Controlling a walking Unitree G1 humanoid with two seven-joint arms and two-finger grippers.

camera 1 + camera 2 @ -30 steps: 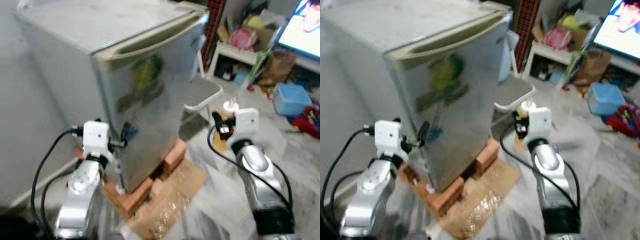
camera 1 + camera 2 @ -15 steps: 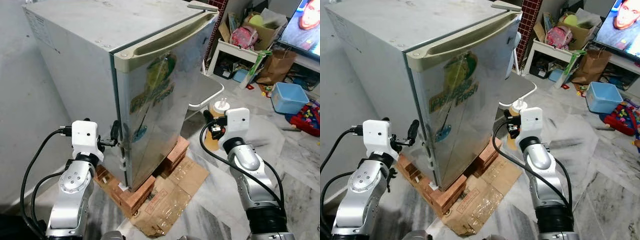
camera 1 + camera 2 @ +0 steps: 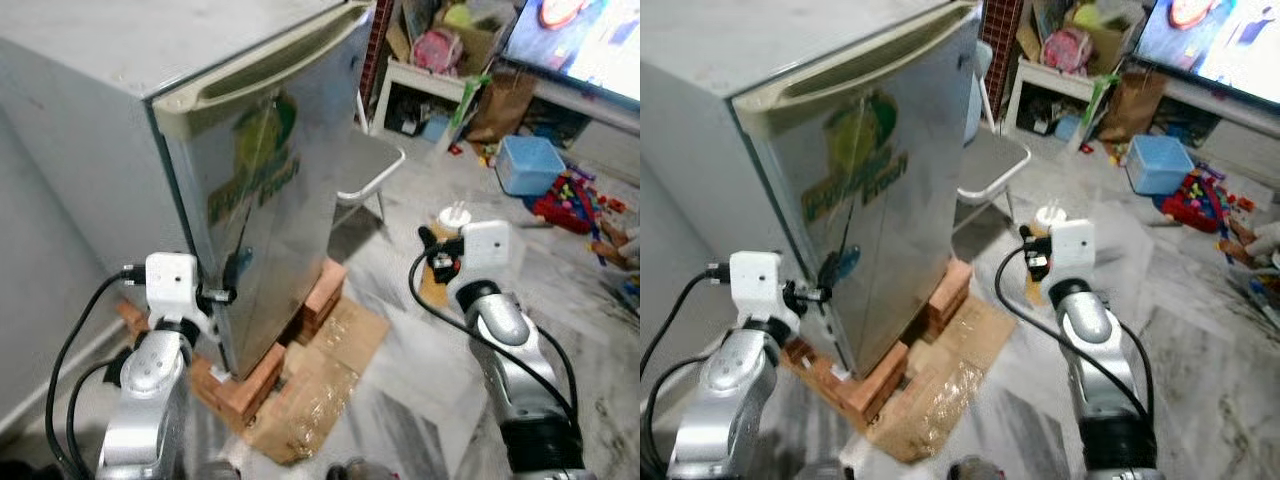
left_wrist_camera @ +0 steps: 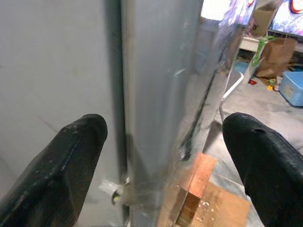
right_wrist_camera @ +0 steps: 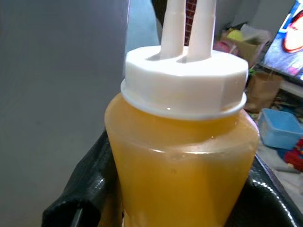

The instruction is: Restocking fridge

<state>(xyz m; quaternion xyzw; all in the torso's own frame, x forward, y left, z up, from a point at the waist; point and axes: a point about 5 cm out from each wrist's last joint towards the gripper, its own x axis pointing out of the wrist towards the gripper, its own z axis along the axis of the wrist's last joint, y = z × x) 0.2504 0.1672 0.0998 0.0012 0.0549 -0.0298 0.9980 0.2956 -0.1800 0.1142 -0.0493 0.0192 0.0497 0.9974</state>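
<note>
A small grey fridge stands with its door closed, raised on bricks. My left gripper is low at the door's hinge-free edge and open. In the left wrist view its fingers stand on either side of the seam between door and cabinet. My right gripper is held out to the right of the fridge, shut on an orange squeeze bottle with a white twin-spout cap. The bottle stands upright in the grip.
Flattened cardboard lies under the bricks on the marble floor. A white chair stands just right of the fridge. Farther right are a blue bin, a paper bag, toys, a cluttered shelf and a TV.
The whole view has shifted and tilted, so the camera moved. The left gripper stays at the fridge door's edge, and the right one still holds the bottle.
</note>
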